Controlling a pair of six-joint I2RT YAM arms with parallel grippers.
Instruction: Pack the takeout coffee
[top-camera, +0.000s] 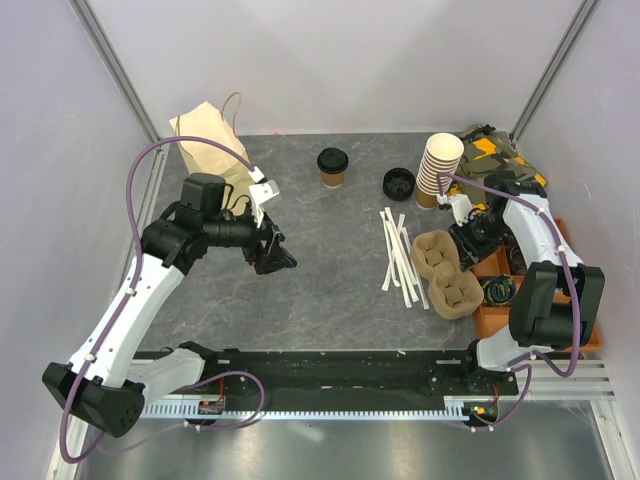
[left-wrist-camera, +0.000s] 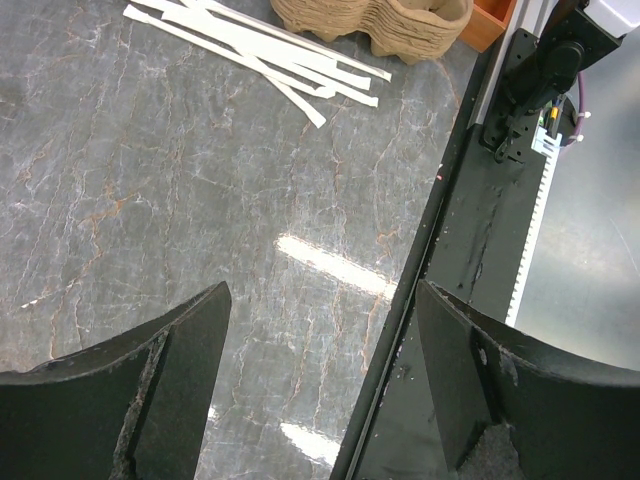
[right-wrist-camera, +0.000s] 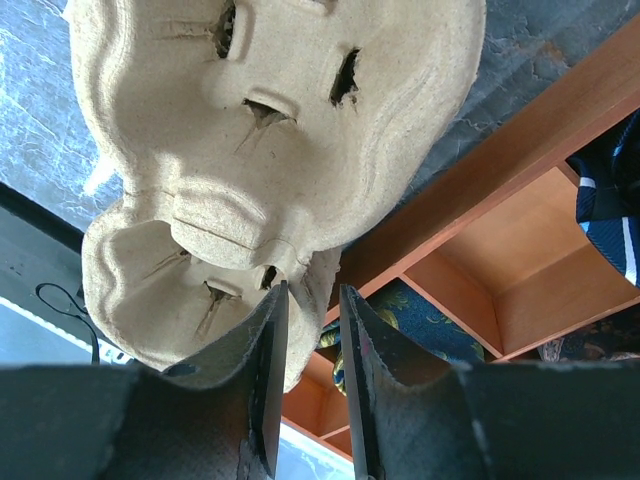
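Note:
The takeout coffee (top-camera: 333, 166), a small brown cup with a black lid, stands upright at the back middle of the table, away from both arms. My left gripper (top-camera: 283, 255) (left-wrist-camera: 322, 300) hovers open over bare table left of centre, with nothing between its fingers. My right gripper (top-camera: 462, 238) (right-wrist-camera: 313, 300) is at the right side of the pulp cup carrier (top-camera: 447, 272) (right-wrist-camera: 270, 120). Its jaws stand narrow and straddle the carrier's rim. The left finger lies against the rim and a slit of daylight shows at the right finger.
A brown paper bag (top-camera: 212, 150) stands at the back left. A tall stack of lidless cups (top-camera: 438, 168) and a loose black lid (top-camera: 398, 183) sit at the back right. White paper strips (top-camera: 400, 258) (left-wrist-camera: 260, 55) lie beside the carrier. An orange divided tray (top-camera: 495, 318) (right-wrist-camera: 520, 250) holds folded cloth items at the right edge.

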